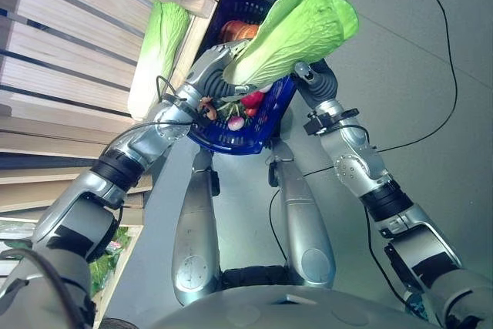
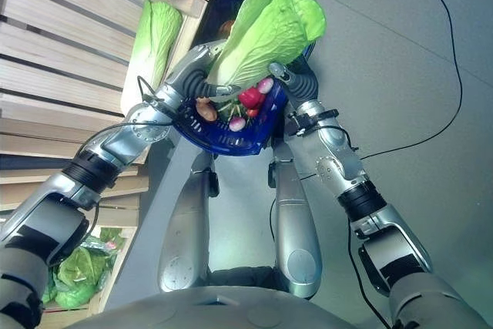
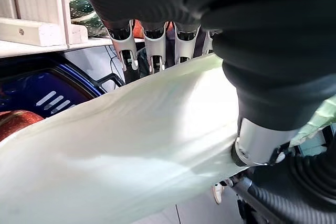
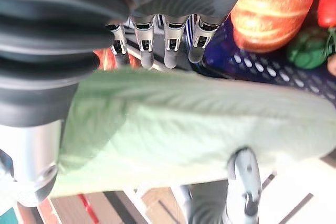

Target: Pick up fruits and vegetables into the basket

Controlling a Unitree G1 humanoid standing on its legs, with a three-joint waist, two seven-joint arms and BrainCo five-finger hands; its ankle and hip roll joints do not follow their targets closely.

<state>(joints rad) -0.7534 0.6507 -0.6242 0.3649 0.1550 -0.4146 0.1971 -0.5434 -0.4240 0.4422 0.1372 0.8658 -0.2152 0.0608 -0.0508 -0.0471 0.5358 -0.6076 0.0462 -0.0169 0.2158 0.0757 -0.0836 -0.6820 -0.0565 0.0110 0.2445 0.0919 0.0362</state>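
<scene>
The big cabbage (image 3: pixel 131 145) fills my left robot hand (image 3: pixel 152 40), fingers curled round it; my right robot hand (image 4: pixel 157 40) is open beside it. Just under both sits the blue basket (image 2: pixel 231 142). It could tip and knock fruit out.

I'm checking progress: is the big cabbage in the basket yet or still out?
Out. The cabbage is held above the blue basket in the left hand, not resting among the produce inside.
</scene>
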